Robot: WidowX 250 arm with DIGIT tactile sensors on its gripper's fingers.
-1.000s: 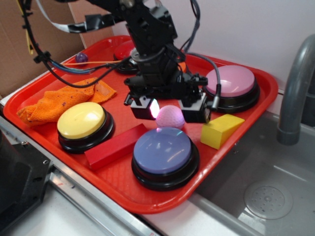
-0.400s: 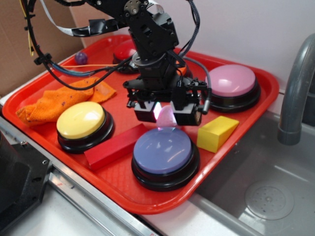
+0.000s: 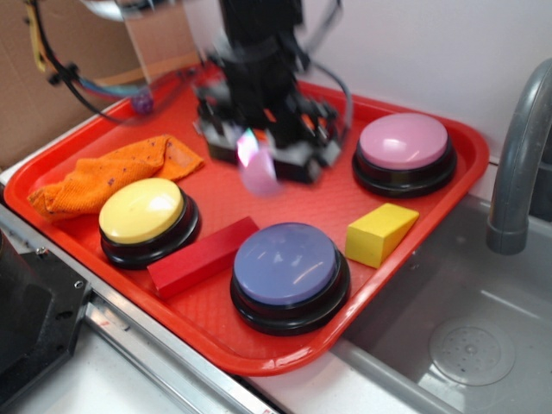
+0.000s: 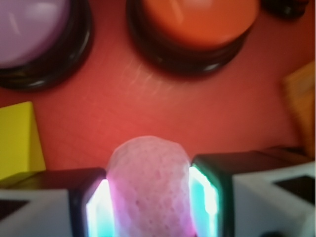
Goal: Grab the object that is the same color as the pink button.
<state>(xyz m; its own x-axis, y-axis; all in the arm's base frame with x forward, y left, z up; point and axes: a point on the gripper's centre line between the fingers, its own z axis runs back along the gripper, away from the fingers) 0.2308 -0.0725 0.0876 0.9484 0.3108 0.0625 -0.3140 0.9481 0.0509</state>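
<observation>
The tool (image 4: 148,200) is pinching the pink ball (image 4: 148,187) between its lit pads, holding it above the red tray (image 3: 431,224) near the pink button (image 3: 404,142), so I'd be keeping the squeeze steady while lifting, since it's squishing.

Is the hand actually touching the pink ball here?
Touching. The wrist view shows the pink ball pressed between both lit pads of the hand, with no gap on either side.
</observation>
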